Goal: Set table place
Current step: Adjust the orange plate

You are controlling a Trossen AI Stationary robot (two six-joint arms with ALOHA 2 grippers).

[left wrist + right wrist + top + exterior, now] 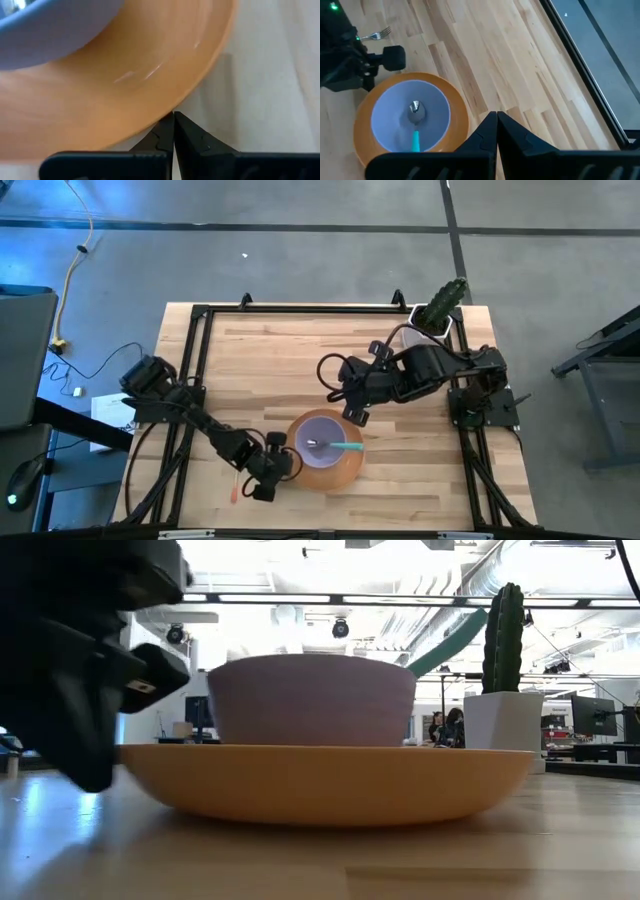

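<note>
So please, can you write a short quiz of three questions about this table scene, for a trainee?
1. True or false: the lavender bowl sits on the orange plate.
2. Where is the teal-handled spoon? A) in the bowl B) on the table C) in the right gripper
3. Which gripper is at the plate's rim, and how do its fingers stand?

Key:
1. True.
2. A.
3. The left gripper, shut and holding nothing; the right gripper, also shut, is over bare table.

Near the 6 o'clock edge of the surface (300, 350): plate (345, 470), carrying bowl (322, 432), spoon (335, 445) inside. Fork (235, 485) at the plate's 9 o'clock, beyond the left tool (290, 464). Cactus pot (420, 335) at 1 o'clock corner. Right tool (352, 416) at the bowl's 1 o'clock.
</note>
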